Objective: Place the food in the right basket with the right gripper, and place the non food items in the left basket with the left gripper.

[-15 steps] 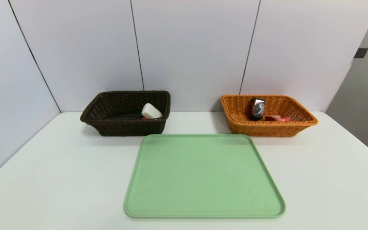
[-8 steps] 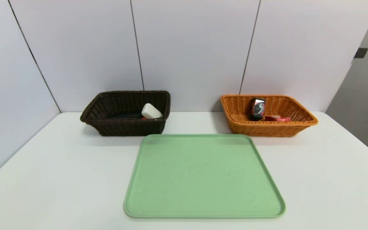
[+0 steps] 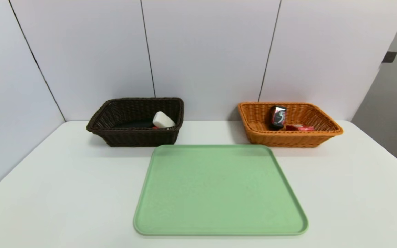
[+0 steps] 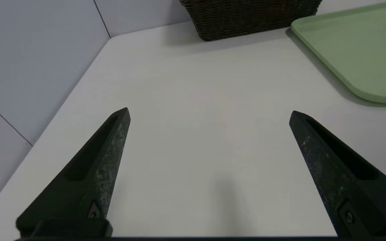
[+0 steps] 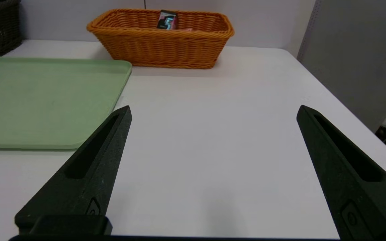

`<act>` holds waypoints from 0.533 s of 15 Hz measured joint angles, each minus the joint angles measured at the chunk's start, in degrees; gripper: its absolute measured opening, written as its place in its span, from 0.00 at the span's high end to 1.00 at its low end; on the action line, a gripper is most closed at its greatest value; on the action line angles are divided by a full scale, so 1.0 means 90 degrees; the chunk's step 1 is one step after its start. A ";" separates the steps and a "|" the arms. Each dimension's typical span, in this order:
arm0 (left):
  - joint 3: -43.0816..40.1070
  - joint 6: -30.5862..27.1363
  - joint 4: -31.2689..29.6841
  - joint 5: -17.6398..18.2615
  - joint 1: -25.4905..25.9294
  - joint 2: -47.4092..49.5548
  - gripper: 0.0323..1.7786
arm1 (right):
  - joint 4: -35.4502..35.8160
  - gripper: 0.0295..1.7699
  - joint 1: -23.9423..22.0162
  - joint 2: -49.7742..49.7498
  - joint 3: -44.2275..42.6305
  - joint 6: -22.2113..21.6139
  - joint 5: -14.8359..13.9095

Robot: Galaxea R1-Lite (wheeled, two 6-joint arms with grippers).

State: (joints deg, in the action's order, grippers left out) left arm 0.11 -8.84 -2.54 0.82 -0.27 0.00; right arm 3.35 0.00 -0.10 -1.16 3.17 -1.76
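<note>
Green tray [image 3: 219, 189]: bare, as in the earlier head views. Non food items [image 3: 163, 120] lie in left basket [image 3: 134, 122] beyond it; food [image 3: 277, 117] in right basket [image 3: 289, 124]. Left claw [image 4: 209, 115] and right claw [image 5: 213, 112], flanking the tray over the bench [image 3: 64, 193], are spread and carry nothing. Sorting appears complete.

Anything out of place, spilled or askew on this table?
Nothing stands out. The green tray lies bare, the items sit inside the dark basket and orange basket, and both baskets stand upright.

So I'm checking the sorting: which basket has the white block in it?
The dark brown basket on the left holds the white block; the orange basket holds packets instead.
</note>
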 joint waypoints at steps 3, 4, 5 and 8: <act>-0.0009 0.0110 0.0312 0.0114 0.0000 0.0000 0.05 | -0.0378 0.04 0.0000 0.0000 0.0099 -0.0200 0.0247; -0.0009 0.0207 0.0316 0.0111 0.0000 0.0000 0.05 | -0.0443 0.04 0.0000 0.0000 0.0096 -0.0394 0.0247; -0.0009 0.0314 0.0314 0.0111 0.0000 0.0000 0.05 | -0.0446 0.04 0.0000 0.0000 0.0087 -0.0504 0.0249; -0.0012 0.0607 0.0306 0.0084 0.0000 0.0000 0.05 | -0.0397 0.04 0.0000 0.0000 0.0099 -0.0530 0.0222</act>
State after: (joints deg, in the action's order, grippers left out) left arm 0.00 -3.38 0.22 1.57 -0.27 0.00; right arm -0.22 0.00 -0.10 -0.27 -1.60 0.24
